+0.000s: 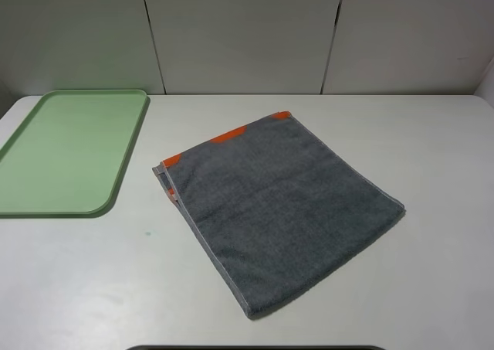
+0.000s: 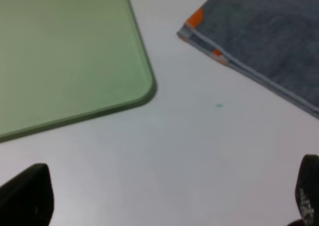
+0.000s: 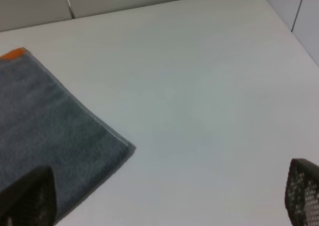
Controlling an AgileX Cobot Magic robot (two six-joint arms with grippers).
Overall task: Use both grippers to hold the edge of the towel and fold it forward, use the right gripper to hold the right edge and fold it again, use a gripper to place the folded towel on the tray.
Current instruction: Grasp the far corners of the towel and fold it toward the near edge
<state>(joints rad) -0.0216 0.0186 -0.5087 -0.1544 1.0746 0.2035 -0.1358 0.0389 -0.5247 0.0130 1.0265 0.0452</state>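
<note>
**Towel lies doubled on tabletop, both claws gaping and empty**

Dark grey terry towel (image 1: 282,211) lies flat and askew on the white tabletop (image 1: 432,134), one corner towards the near edge and another towards the right. It is doubled over: bits of an orange stripe (image 1: 228,137) peek out along its far edge, and two layers show at the corner nearest the tray. The light green tray (image 1: 69,153) sits at the far left of the tabletop with nothing on it, well apart from the towel, with a strip of bare white surface between them.

Neither arm appears in the high view. From the left wrist camera, the left claw (image 2: 167,198) is spread wide with nothing between its black fingertips (image 2: 27,196); it hangs over bare tabletop, the tray's rounded corner to one side and the towel's striped corner to the other. The right claw (image 3: 164,198) is likewise spread to its widest and grips nothing. In the right wrist view one of its tips overlaps the towel's plain grey corner, though it is well above the cloth, not touching it.
</note>
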